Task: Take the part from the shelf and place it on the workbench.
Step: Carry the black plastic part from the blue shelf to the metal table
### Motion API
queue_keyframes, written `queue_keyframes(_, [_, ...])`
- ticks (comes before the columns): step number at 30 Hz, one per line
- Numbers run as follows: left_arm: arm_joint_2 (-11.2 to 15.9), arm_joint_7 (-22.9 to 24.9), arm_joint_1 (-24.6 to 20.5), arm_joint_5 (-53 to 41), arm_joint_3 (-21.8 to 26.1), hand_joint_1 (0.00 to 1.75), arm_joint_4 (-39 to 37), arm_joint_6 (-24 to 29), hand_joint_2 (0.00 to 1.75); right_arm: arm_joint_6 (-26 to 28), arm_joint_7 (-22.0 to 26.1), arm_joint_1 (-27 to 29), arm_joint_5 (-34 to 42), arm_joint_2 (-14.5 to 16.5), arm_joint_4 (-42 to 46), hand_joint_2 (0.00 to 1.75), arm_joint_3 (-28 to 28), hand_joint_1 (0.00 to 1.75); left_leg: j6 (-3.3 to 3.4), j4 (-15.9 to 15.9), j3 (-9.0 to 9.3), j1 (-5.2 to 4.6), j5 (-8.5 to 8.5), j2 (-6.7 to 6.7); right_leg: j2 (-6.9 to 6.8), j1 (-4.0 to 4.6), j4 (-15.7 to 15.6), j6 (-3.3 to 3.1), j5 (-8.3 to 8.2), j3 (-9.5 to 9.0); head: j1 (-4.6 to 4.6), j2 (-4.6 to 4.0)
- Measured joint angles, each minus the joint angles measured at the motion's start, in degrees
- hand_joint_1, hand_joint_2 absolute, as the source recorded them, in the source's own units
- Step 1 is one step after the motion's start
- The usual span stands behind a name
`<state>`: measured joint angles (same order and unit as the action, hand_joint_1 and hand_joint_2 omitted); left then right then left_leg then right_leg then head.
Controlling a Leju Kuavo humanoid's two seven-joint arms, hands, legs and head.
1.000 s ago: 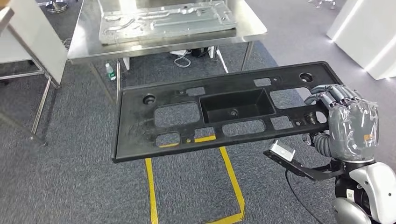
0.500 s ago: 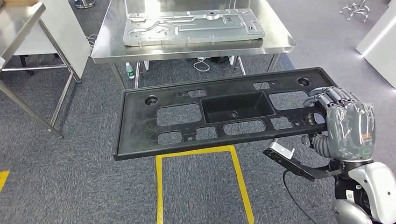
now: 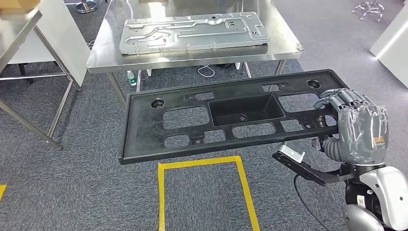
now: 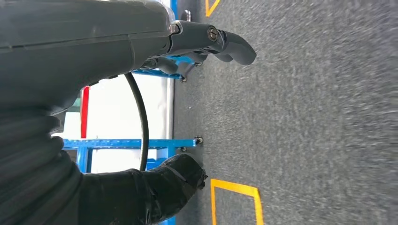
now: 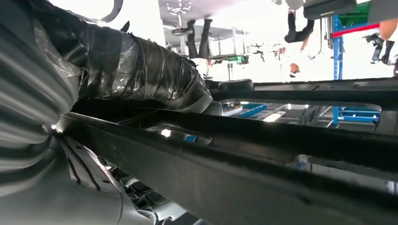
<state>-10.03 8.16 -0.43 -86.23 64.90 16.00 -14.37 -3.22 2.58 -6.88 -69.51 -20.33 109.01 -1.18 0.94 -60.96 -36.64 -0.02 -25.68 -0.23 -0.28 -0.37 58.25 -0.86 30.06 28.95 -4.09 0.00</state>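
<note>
The part is a long black plastic panel (image 3: 142, 127) with several cut-outs and a sunken box in its middle. It hangs level above the carpet, and my right hand (image 3: 358, 127) grips its right end, fingers curled over the top edge. In the right wrist view the panel's dark underside (image 5: 234, 159) runs across, with my taped thumb (image 5: 141, 70) pressed under it. The steel workbench (image 3: 192, 58) stands just beyond the panel's far edge. My left hand (image 4: 94, 47) hangs over the carpet with fingers apart and holds nothing.
A large flat metal plate (image 3: 192, 31) covers most of the workbench top. A second steel table (image 3: 19, 24) stands at the far left, a white cabinet (image 3: 392, 41) at the right. A yellow taped square (image 3: 202, 163) marks the carpet beneath the panel. A small bottle (image 3: 132, 77) stands under the workbench.
The whole picture has shifted, so the camera has moved: the workbench now lies more squarely ahead and the yellow square sits straight. My right hand keeps its hold on the panel.
</note>
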Motion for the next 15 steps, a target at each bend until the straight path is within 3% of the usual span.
queue_keyframes(2, [0.06,0.01,-0.02,-0.01,-0.01,0.00,0.00,0.01,1.75,-0.03,-0.01,-0.03,-0.03,0.02,-0.05,1.75,-0.01,1.75,0.69,1.79,0.59,-0.44,-0.17,-0.06,0.02,0.01,-0.07,0.72,0.16,-0.52,0.00,0.01])
queue_keyframes(5, [0.08,0.01,0.10,-0.01,0.01,0.00,-0.01,0.03,1.75,-0.05,-0.03,-0.18,-0.15,-0.01,-0.12,1.75,-0.01,1.75,1.80,3.46,2.56,-0.20,0.92,-0.20,0.06,-0.04,1.56,1.59,0.07,-0.84,0.02,0.01])
queue_keyframes(7, [0.04,0.00,0.05,-0.02,0.02,0.00,-0.02,0.03,1.75,-0.05,-0.07,-0.31,-0.17,-0.02,-0.15,1.75,-0.01,1.75,2.11,4.01,3.75,-0.01,0.89,-0.18,0.16,-0.26,5.99,1.89,2.26,1.42,0.07,0.01])
queue_keyframes(9, [0.04,0.00,-0.03,-0.02,0.02,0.00,-0.02,0.03,1.75,-0.05,-0.09,-0.27,-0.17,-0.02,-0.22,1.75,-0.01,1.75,2.24,4.02,4.18,0.01,0.40,-0.23,0.25,-0.45,12.17,2.42,5.26,5.60,0.10,0.02])
queue_keyframes(10, [0.04,0.00,-0.03,-0.02,0.01,0.00,-0.02,0.03,1.75,-0.06,-0.10,-0.21,-0.17,-0.02,-0.28,1.75,-0.01,1.75,2.20,3.98,4.37,0.00,0.08,-0.27,0.25,-0.61,13.94,2.74,5.95,7.33,0.12,0.01])
queue_keyframes(11, [0.04,0.00,-0.01,-0.02,0.01,0.00,-0.02,0.03,1.75,-0.07,-0.11,-0.17,-0.17,-0.02,-0.34,1.75,-0.01,1.75,2.11,3.93,4.61,0.01,-0.26,-0.31,0.24,-0.80,13.97,3.01,5.45,8.26,0.12,0.02])
queue_keyframes(12, [0.04,0.00,0.02,-0.02,0.01,0.00,-0.02,0.03,1.75,-0.07,-0.12,-0.17,-0.21,-0.02,-0.39,1.75,-0.01,1.75,1.96,3.88,4.98,0.04,-0.60,-0.35,0.23,-1.01,11.92,3.21,3.52,8.12,0.11,0.02])
queue_keyframes(14, [0.02,0.00,0.06,-0.01,0.01,0.00,-0.02,0.02,1.75,-0.11,-0.23,-0.19,-0.36,-0.01,-0.45,1.75,-0.01,1.75,1.54,3.82,5.90,0.08,-1.28,-0.43,0.23,-1.32,5.04,3.28,-1.50,6.02,0.12,0.01])
queue_keyframes(15, [0.02,0.00,0.04,-0.01,0.01,0.00,-0.02,0.01,1.75,-0.20,-0.38,-0.23,-0.64,0.02,-0.49,1.75,-0.02,1.75,1.25,3.75,6.19,0.09,-1.57,-0.50,0.17,-1.22,2.37,3.09,-2.39,5.17,0.16,0.01])
